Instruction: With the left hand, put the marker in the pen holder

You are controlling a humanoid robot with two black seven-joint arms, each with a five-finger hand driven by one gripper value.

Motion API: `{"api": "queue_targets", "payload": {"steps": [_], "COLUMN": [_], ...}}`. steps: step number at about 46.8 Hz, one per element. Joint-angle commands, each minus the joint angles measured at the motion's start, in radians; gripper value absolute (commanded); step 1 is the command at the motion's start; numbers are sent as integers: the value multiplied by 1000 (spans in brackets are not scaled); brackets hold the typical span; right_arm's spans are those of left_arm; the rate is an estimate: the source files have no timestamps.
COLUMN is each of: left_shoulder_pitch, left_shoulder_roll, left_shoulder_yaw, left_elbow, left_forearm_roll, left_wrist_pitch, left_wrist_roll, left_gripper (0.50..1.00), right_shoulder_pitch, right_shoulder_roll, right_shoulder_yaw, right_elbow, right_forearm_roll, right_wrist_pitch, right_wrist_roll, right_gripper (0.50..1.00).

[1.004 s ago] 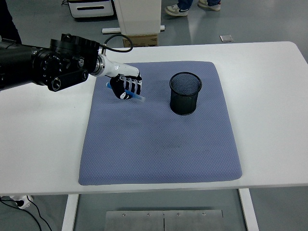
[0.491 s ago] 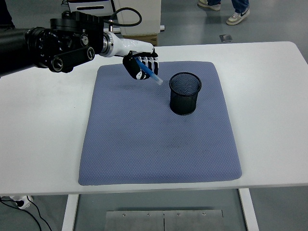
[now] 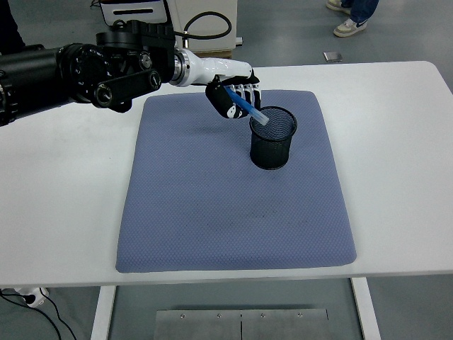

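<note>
Over the dimpled blue mat, left hand grips slim marker above mesh pen holder.

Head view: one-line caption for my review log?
Left hand holds blue marker tilted, tip over black mesh pen holder on blue mat.

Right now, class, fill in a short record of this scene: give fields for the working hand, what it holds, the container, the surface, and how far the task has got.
working hand: left hand, reaching in from the left, fingers closed on the marker
held item: blue marker, tilted, its lower tip over the holder's rim
container: black mesh pen holder, upright, nothing visible inside
surface: blue-grey mat on a white table
other hand: not in view
task stage: marker not yet released into the holder
</note>
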Motion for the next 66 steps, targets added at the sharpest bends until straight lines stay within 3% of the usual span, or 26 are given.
{"api": "queue_targets", "payload": {"steps": [1,22,53,66], "left_shoulder_pitch": [0,76,236,285], "left_shoulder_roll": [-9,-63,-102,-104], "left_shoulder_yaw": [-24,-148,-294,-317], "left_elbow": [0,0,26,29], "left_forearm_roll": [-21,-138,-331,-441], "left_wrist_pitch": [2,6,80,111], "left_wrist_roll": [0,1,-3,-48], "left_gripper": [500,500,500,500], "right_shoulder_pitch": [-1,-1,0,-1], "right_shoulder_roll": [0,0,0,0], "right_shoulder_yaw": [0,0,0,0], "right_elbow": [0,0,0,0], "right_forearm_roll": [2,0,0,0], "right_wrist_pitch": [0,0,0,0], "right_wrist_roll": [0,0,0,0], "right_gripper": [1000,1000,1000,1000]}}
